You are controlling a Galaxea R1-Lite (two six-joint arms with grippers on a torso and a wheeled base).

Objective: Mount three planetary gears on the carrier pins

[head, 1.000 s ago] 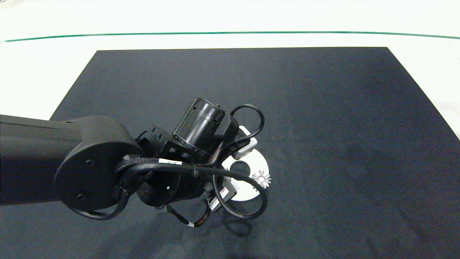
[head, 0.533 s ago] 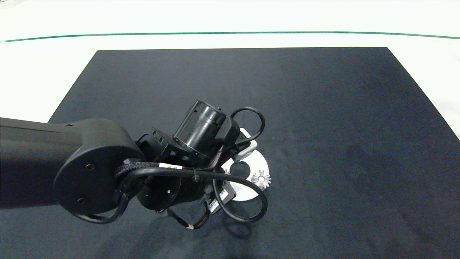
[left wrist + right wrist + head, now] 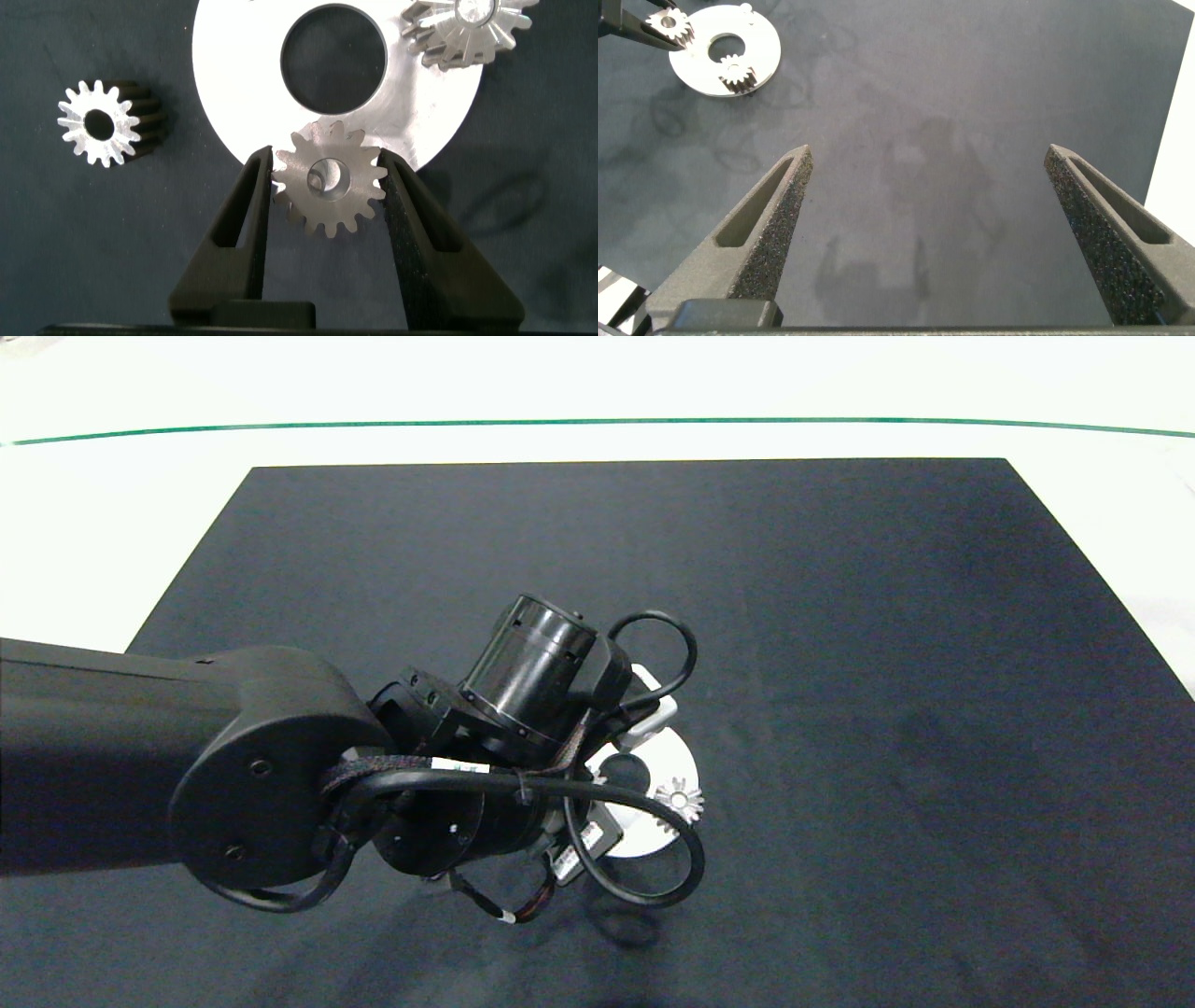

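head: overhead, looking down | left wrist: close above white disc (image 3: 430,112) (shared by all) | right wrist: far back

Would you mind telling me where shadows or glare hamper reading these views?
Head view: the left arm hides part of the white disc. Left wrist view: the held gear is sharp, its shadow on the mat. Right wrist view: the open right gripper casts faint shadows on the mat.

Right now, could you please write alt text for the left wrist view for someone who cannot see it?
The left claw grips a small gear over the edge of a white disc. A second gear sits on the disc; a third lies on the dark mat.
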